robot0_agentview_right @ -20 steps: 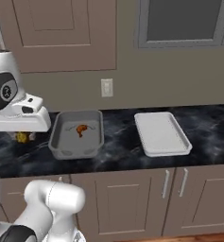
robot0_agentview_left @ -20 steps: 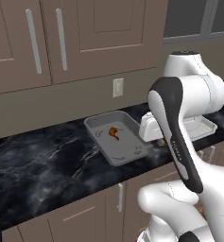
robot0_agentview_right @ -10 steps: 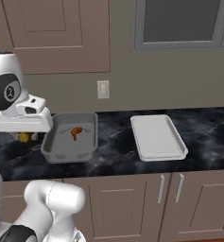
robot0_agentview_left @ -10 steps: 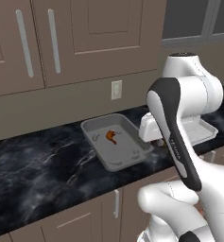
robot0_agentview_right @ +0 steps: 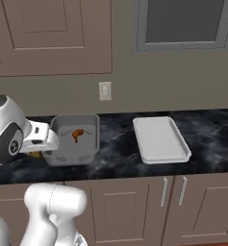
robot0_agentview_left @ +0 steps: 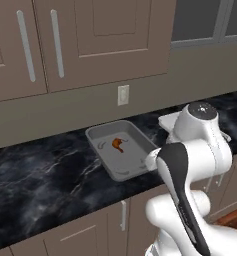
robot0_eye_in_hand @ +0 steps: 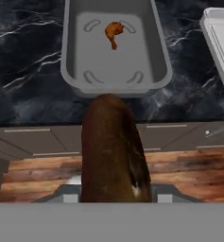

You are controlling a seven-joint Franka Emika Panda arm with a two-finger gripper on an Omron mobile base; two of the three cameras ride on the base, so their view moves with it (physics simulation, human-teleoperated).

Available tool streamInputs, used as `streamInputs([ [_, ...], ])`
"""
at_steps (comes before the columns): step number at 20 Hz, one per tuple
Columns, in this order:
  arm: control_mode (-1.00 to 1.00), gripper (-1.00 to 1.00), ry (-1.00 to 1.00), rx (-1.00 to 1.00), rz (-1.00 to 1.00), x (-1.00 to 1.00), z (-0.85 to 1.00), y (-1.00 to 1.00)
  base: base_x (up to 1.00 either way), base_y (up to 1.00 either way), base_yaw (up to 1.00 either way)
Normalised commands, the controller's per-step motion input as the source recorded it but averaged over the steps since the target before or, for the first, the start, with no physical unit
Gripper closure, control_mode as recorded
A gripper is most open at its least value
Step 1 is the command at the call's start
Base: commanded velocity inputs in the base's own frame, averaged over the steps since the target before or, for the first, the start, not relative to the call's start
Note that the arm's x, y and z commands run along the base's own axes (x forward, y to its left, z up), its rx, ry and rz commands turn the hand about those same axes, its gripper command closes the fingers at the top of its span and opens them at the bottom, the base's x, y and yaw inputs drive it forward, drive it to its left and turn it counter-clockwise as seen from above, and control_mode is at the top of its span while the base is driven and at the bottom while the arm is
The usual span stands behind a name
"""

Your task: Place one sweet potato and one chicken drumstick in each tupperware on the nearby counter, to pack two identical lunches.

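- Base has driven on; both tubs sit further right in my views.
- Hand [robot0_eye_in_hand: 114, 196] grips sweet potato [robot0_eye_in_hand: 112, 149], short of the table [robot0_eye_in_hand: 28, 71] edge.
- Grey tub [robot0_eye_in_hand: 114, 78] has one drumstick [robot0_eye_in_hand: 114, 32]; white tray [robot0_agentview_right: 160, 139] empty.

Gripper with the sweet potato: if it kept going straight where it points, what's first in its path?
Probably the near rim of the grey tub, just beyond the sweet potato held in the gripper; depth is uncertain.

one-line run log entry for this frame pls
phase: carrying | pincer: shut on sweet potato, short of counter | grey tub: one chicken drumstick | white tray: nothing inside
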Motion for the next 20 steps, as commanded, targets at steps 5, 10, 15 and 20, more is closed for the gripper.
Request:
streamInputs([
  [5,-1.0,1.0,-0.07,0.09,0.09,0.53,0.0,0.0,0.0,0.0,0.0],
  [10,-1.0,1.0,-0.01,0.1,0.11,0.93,-0.02,0.02,0.0,0.0,0.0],
  [15,-1.0,1.0,0.0,0.04,0.12,0.83,-0.45,0.14,0.0,0.0,0.0],
  [20,-1.0,1.0,0.0,0.0,0.1,0.65,-0.71,0.31,0.0,0.0,0.0],
])
